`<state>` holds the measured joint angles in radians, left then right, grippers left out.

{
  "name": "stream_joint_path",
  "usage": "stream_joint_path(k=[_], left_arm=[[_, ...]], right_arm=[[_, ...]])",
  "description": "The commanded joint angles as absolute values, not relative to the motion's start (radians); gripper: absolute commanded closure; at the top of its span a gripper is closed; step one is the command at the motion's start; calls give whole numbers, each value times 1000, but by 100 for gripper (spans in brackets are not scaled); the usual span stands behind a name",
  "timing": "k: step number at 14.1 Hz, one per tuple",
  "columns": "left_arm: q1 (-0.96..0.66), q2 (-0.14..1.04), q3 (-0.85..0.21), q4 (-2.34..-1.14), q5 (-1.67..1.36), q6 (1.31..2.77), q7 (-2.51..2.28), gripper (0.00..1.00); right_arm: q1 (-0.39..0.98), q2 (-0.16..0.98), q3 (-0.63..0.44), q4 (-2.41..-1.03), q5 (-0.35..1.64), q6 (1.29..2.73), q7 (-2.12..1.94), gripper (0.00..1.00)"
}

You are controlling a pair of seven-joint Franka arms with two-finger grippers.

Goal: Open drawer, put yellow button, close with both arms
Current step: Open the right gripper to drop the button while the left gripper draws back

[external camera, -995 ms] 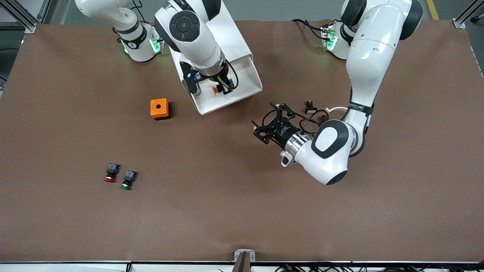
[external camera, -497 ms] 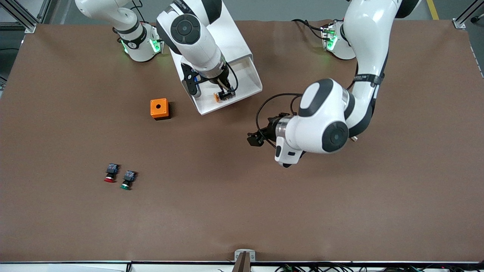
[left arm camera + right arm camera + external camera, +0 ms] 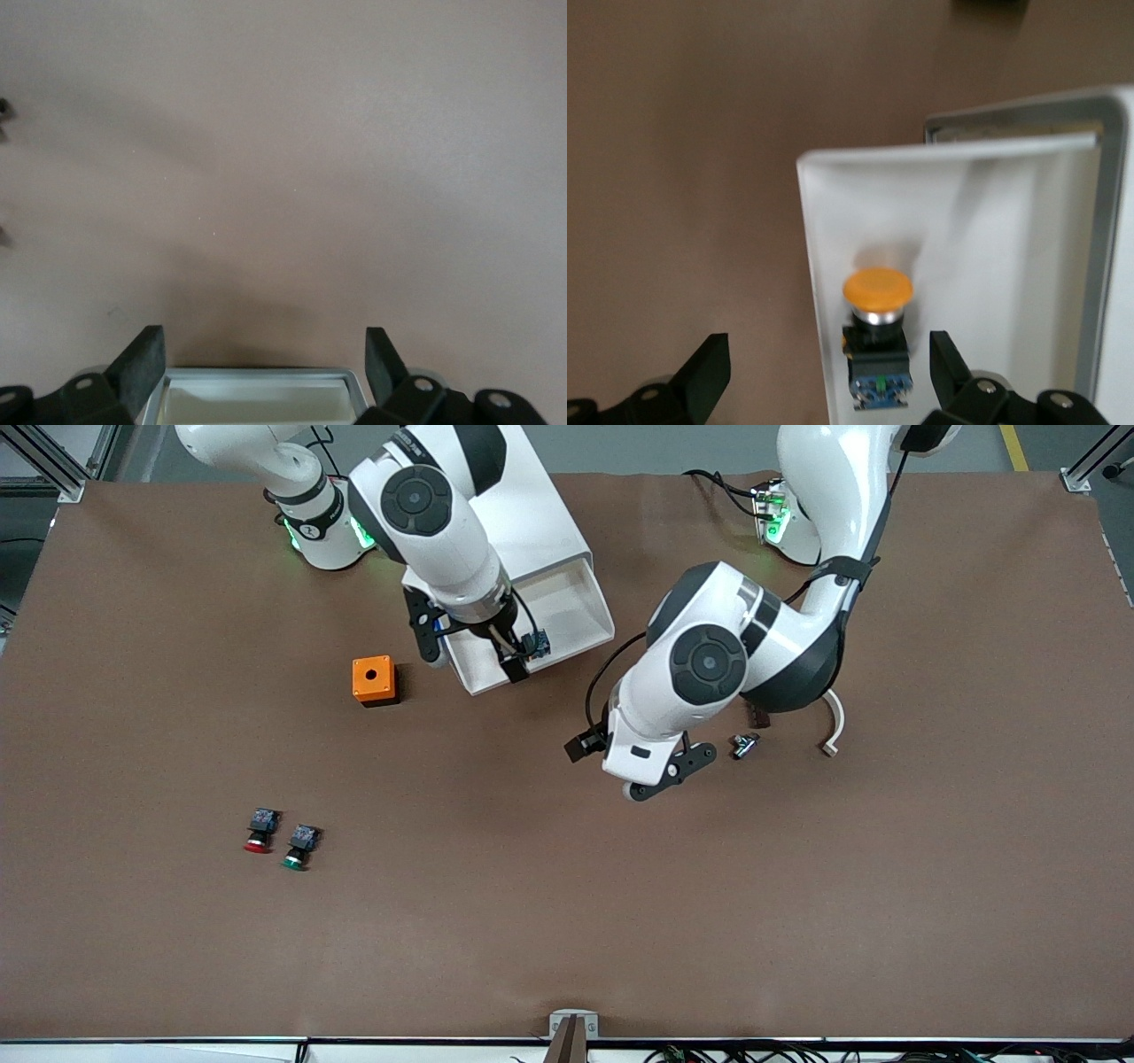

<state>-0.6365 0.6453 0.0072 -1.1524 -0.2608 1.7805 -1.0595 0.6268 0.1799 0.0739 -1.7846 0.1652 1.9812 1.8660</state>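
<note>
The top drawer [image 3: 592,602] stands pulled out of the white cabinet [image 3: 542,509]. The yellow button [image 3: 535,643] lies on its side in the drawer near the front rim; in the right wrist view its yellow cap, black body and blue rear block [image 3: 877,341] rest on the drawer floor [image 3: 992,266]. My right gripper [image 3: 512,659] is open and empty just above the button [image 3: 830,379], one finger over the drawer, the other outside its wall. My left gripper [image 3: 579,746] is open and empty [image 3: 266,359] over bare table, nearer the camera than the drawer.
An orange box with a hole [image 3: 373,680] sits beside the drawer toward the right arm's end. A red-capped button [image 3: 258,833] and a green-capped one [image 3: 299,847] lie nearer the camera. Small dark parts [image 3: 744,745] and a white curved piece [image 3: 834,731] lie under the left arm.
My right gripper carried the yellow button toward the drawer's front rim, opened and let it go inside. My left arm swung round and turned its wrist; its gripper stayed near the drawer's front.
</note>
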Motion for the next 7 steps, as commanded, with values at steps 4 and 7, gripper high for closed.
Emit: stream_joint_path(k=[4,7], left_arm=[[-680,632,18,-1183,-172,1801,-1042,1],[-732,635,20,-1193,-144,1801,-1054,1]], right_arm=[[408,146,83,-1729,147,1868,1385,1],[286,132,83,-1711,147,1826,1145,0]])
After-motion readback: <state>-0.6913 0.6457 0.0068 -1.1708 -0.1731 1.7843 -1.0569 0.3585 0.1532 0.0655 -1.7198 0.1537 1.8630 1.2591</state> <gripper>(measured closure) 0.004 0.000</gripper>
